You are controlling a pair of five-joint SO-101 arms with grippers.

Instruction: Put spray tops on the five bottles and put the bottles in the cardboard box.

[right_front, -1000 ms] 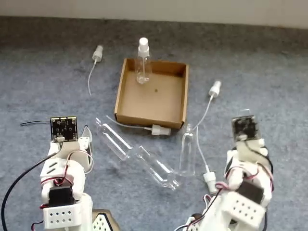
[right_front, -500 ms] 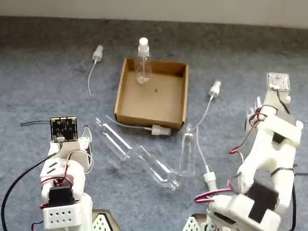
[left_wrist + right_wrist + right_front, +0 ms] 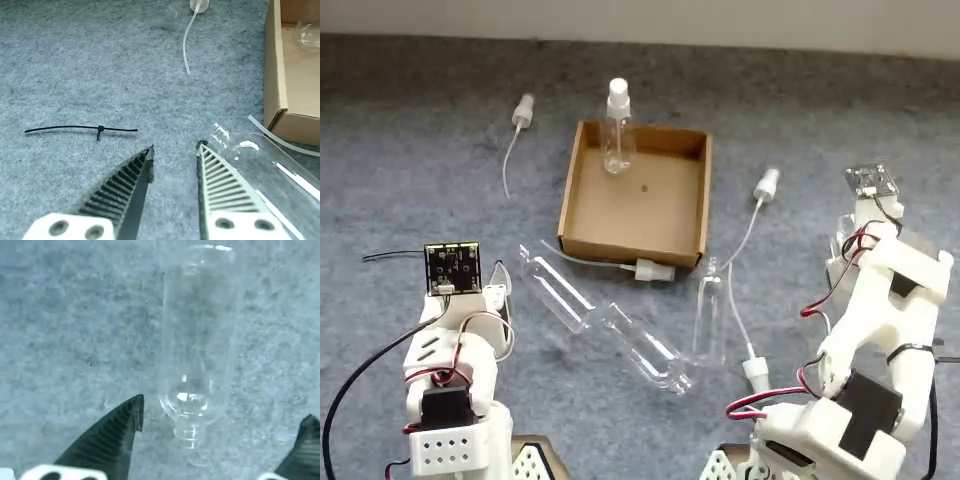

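Looking at the bare bottle [image 3: 197,340] first: it lies flat on the carpet [image 3: 420,200] at the right edge of the high view, neck pointing at the right gripper [image 3: 222,410]. The jaws are spread wide, one on either side of the neck, not touching.

That's the change. A second ago the right arm [image 3: 880,300] was folded low in the lower right of the frame. It swung up and out to the far right, then pulled back a little, and now sits over this bottle. Nothing else moved.

Rest of the kit:
- cardboard box [image 3: 650,215] is upper centre, with one capped bottle [image 3: 617,130] standing in its upper-left part
- one bottle [image 3: 710,310], no top, lies flat just below the box's lower right corner
- two lying bottles [image 3: 560,292], no tops, run end to end diagonally through the centre
- four loose spray tops: one [image 3: 523,110] upper left, one [image 3: 766,183] right of the box, one [image 3: 655,270] against the box's lower wall, one [image 3: 756,372] lower centre-right

Left gripper [image 3: 175,148] sits lower left, jaws slightly apart and empty, just beside the mouth of the nearer lying bottle.

My read: one of five done, and the right arm looks lined up to grab the next. It probably needs to go further in and close on the body, since clear plastic on carpet may roll off a neck-only pinch.
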